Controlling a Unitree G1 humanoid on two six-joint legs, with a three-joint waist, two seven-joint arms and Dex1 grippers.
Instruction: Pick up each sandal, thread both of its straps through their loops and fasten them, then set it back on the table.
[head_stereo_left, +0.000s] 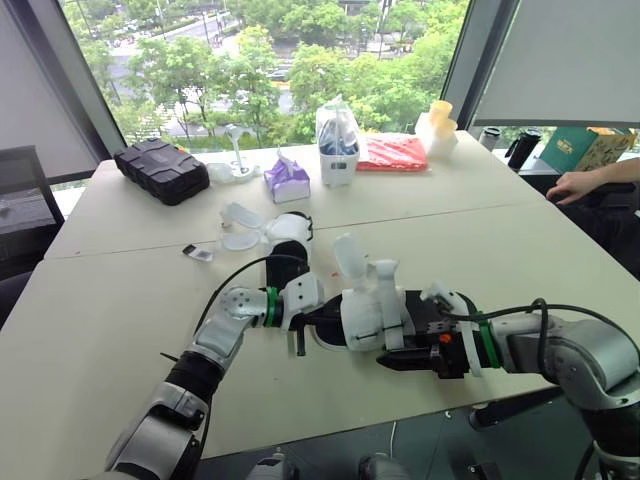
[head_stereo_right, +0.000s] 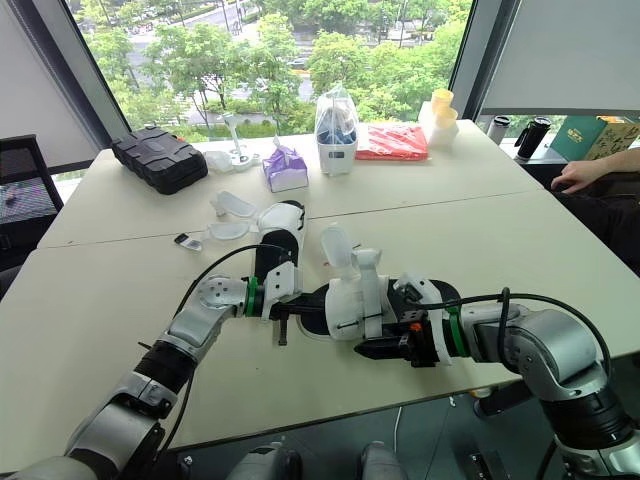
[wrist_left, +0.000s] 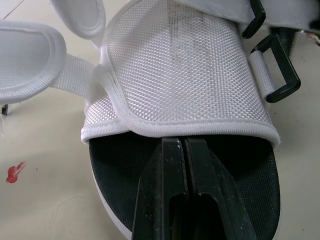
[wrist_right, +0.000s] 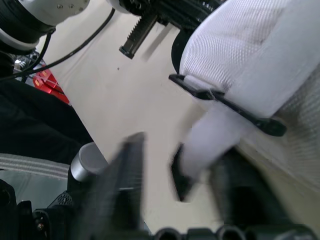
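Sandal number one (head_stereo_left: 370, 315) is white mesh with a black footbed. It sits at the near part of the table (head_stereo_left: 110, 320) between both grippers, with one strap sticking up undone and the other threaded through its loop. The left gripper (wrist_left: 182, 145) has its fingers pressed flat together with nothing visible between them, tips right at the edge of the mesh upper over the footbed. The right gripper (head_stereo_left: 395, 360) has its fingers spread apart, and a white strap (wrist_right: 205, 140) hanging off a black loop (wrist_right: 225, 102) sits in the gap. Can't tell if they actually touch it.

The second sandal (head_stereo_left: 285, 232) lies further back, straps flopped open.

Along the far side there's a clear bag (head_stereo_left: 337, 140) with something blue inside, a purple tissue pack (head_stereo_left: 286, 180), a red packet (head_stereo_left: 392, 152), a black case (head_stereo_left: 160, 170) and some stacked cups (head_stereo_left: 437, 125). The teal box (head_stereo_left: 585, 148) has print on it, but it's too small to read. A person's hand (head_stereo_left: 575, 185) rests at the far right.
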